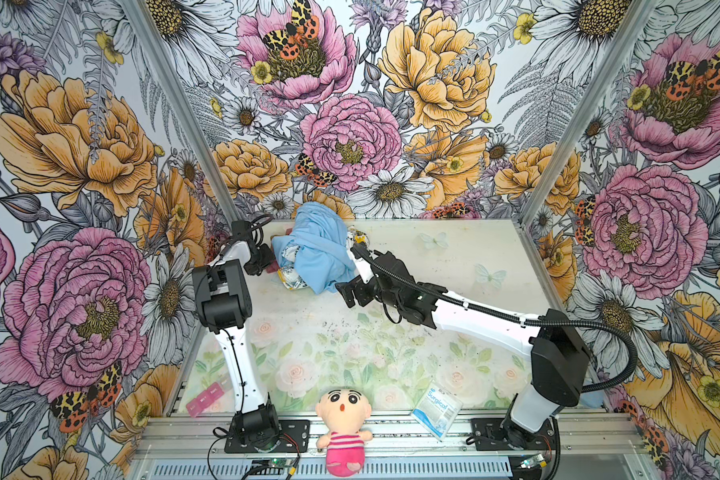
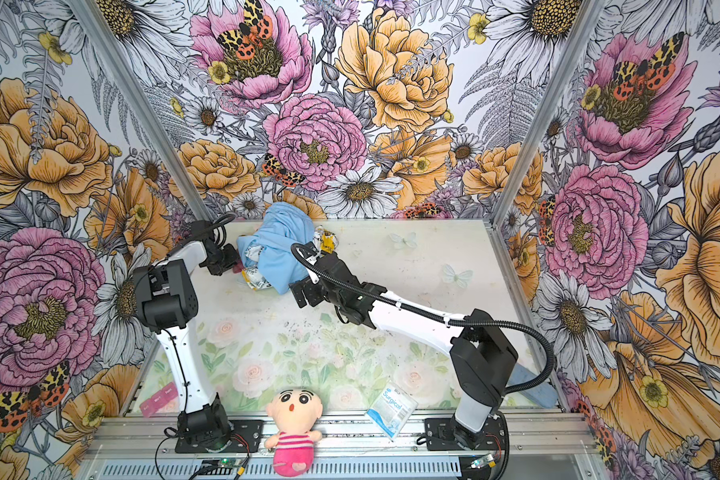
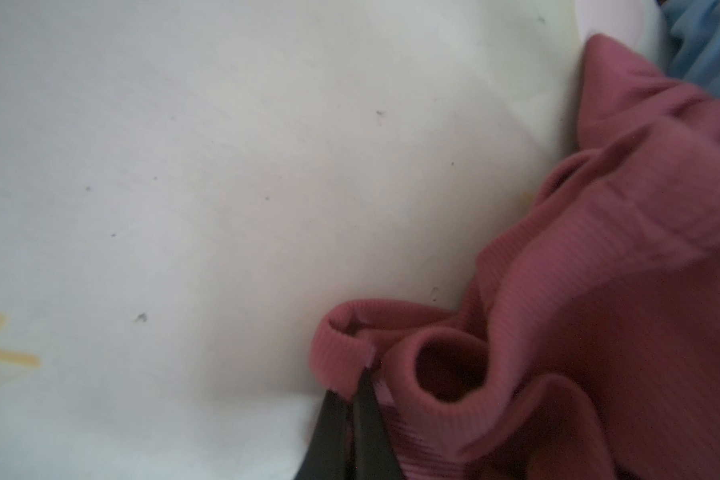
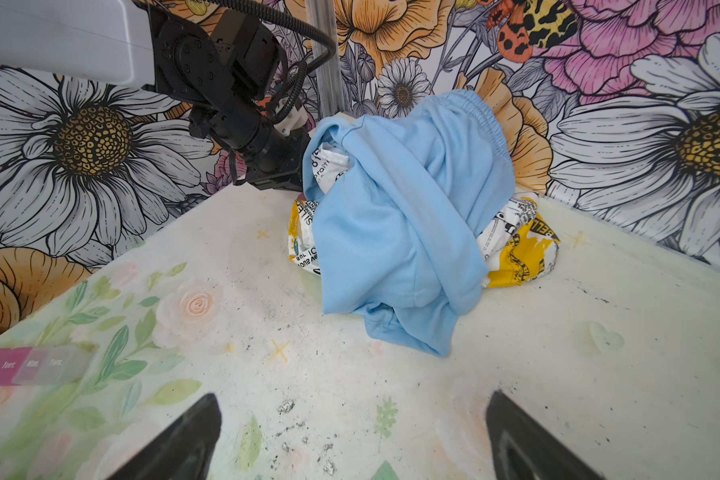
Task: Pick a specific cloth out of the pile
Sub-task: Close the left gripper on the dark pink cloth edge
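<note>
In both top views a pile (image 1: 314,253) (image 2: 281,257) of soft cloths sits at the far left of the pale floral bench (image 1: 433,257) (image 2: 391,266). It is mostly a large light blue cloth (image 1: 325,266) (image 2: 283,270) over a crumpled white-and-yellow printed cloth (image 1: 292,279) (image 2: 256,280). The left pincer (image 1: 266,261) (image 2: 229,262) is against the pile's left side, where a sliver of the small dusty-rose cloth (image 1: 272,270) (image 2: 237,269) shows. The right pincer (image 1: 346,293) (image 2: 300,295) hangs just beside the pile's near edge.

In the left wrist view the left pincer's (image 3: 350,428) dark fingers (image 3: 329,432) are together, clamped on the rolled hem of the ribbed dusty-rose cloth (image 3: 599,270). The cloth lies bunched on the bench (image 3: 225,166), and the light blue cloth (image 3: 707,50) touches its far edge.

In the right wrist view the right pincer's (image 4: 350,440) fingers (image 4: 175,440) stand wide apart over bare bench (image 4: 308,374), with nothing between them, near the pile (image 4: 391,228). The printed cloth (image 4: 516,245) pokes out from under the blue.
</note>
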Action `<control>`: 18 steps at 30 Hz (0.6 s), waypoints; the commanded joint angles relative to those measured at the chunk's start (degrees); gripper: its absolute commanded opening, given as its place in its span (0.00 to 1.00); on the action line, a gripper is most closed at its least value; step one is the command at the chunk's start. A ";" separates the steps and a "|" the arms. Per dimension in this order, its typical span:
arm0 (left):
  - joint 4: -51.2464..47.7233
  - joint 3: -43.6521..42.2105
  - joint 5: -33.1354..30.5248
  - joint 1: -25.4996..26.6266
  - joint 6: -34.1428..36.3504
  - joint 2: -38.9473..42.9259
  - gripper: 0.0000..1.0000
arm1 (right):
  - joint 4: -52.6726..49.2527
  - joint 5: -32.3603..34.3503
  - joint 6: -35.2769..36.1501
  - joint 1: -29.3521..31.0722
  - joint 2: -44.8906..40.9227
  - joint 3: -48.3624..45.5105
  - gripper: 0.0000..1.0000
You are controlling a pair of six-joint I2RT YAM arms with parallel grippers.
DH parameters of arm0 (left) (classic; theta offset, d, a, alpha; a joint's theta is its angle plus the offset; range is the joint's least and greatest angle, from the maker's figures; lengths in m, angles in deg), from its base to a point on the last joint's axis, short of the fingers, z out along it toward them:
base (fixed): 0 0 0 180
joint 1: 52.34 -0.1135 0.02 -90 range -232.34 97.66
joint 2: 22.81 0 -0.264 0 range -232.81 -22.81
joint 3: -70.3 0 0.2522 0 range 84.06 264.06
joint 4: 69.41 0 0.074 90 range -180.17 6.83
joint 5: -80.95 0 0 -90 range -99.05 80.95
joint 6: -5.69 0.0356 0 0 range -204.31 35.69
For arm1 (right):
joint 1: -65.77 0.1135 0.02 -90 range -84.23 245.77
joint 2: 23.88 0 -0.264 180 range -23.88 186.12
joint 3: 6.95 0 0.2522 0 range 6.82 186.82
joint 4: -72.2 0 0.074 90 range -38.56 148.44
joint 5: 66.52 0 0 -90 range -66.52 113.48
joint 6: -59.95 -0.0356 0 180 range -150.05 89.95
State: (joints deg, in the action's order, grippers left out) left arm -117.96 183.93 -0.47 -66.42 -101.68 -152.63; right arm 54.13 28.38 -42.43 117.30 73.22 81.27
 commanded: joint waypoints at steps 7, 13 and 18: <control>-1.56 4.63 -8.52 0.70 0.37 11.86 0.00 | -0.78 1.27 0.63 -0.15 -1.96 -0.23 0.99; -1.56 9.28 -11.57 0.70 0.23 14.36 0.00 | -0.95 1.53 0.52 -0.20 -1.97 -0.37 1.00; -2.30 14.20 -12.61 1.89 0.38 16.51 0.00 | -0.96 2.08 0.80 -0.28 -1.84 -0.07 0.99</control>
State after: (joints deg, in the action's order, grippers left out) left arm -120.27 195.58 -10.61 -65.38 -101.68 -138.24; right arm 53.86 29.30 -42.43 117.28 73.22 81.21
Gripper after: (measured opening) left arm 0.049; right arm 0.995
